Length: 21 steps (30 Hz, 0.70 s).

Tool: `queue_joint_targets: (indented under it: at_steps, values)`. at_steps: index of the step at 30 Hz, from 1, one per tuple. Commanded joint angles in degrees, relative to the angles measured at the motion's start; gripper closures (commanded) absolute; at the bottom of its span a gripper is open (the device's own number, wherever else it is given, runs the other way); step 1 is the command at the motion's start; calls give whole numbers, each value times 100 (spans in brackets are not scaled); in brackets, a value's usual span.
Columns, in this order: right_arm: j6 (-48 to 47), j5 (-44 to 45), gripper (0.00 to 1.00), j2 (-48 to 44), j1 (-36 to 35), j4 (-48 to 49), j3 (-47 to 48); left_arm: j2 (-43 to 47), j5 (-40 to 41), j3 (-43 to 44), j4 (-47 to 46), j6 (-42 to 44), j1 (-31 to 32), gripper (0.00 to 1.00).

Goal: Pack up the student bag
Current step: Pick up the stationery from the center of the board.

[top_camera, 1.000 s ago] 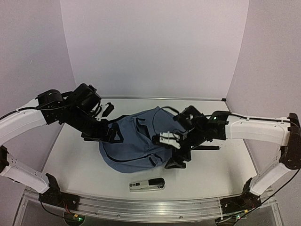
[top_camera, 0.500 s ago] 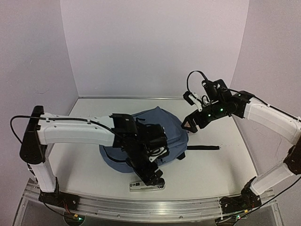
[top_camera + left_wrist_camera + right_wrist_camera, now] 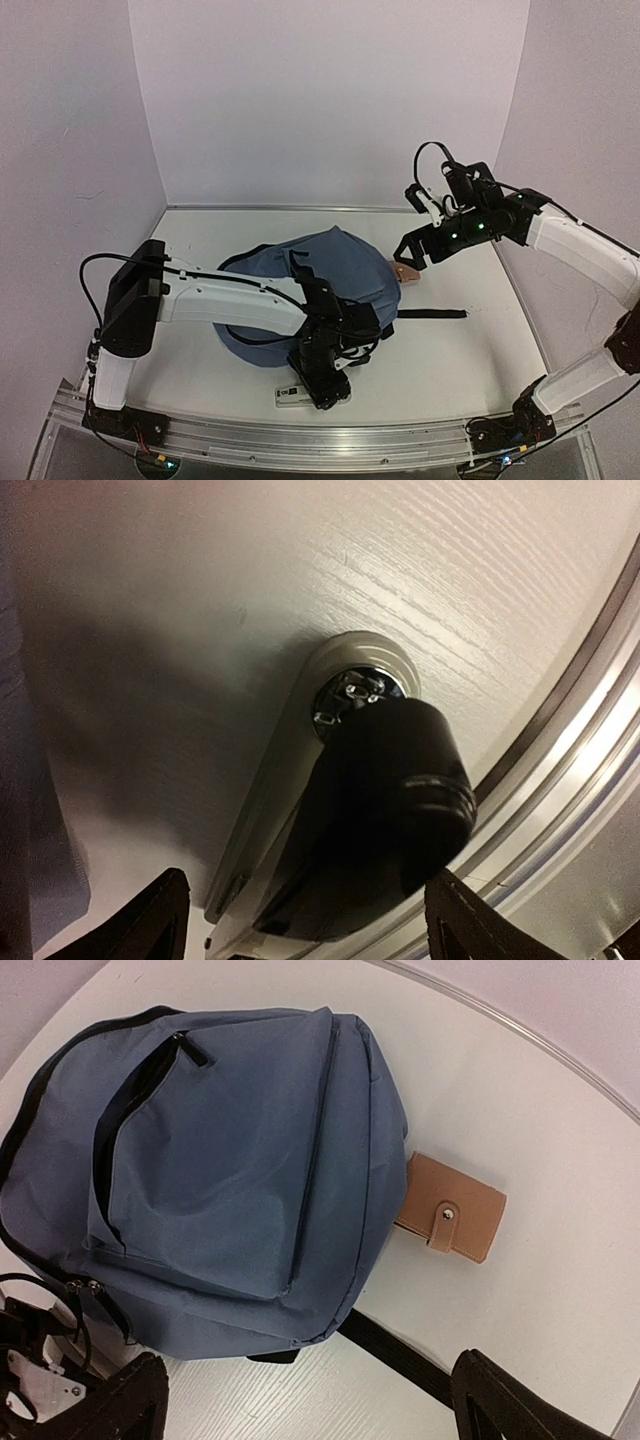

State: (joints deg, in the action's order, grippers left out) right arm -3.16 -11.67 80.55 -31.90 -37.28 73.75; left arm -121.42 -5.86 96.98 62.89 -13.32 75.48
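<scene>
The student bag (image 3: pixel 345 265) lies just beyond the left gripper (image 3: pixel 322 386)

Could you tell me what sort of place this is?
Probably a robotics lab cell: a white table boxed in by plain walls, with a left arm and right arm on an aluminium rail.

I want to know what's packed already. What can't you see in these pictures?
Inside the student bag: in the right wrist view, the open zip shows only darkness, so its contents are hidden.
The stapler: in the top view, the left gripper covers most of it. In the left wrist view, the bottom edge cuts it off.
The wallet: in the top view, part of it is hidden behind the bag.
</scene>
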Motion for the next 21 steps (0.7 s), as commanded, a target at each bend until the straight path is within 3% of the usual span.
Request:
queue_joint_targets:
  at_steps: [1,13,21]
  values:
    - [137,-84,2,-354,22,-24,-63,-172,126,28,-215,550,6,20]
    - [123,-32,2,-585,21,-138,-134,-499,206,-295,-597,972,1,36]
    - [109,-40,2,-549,21,-144,-122,-508,377,-368,-548,975,6,62]
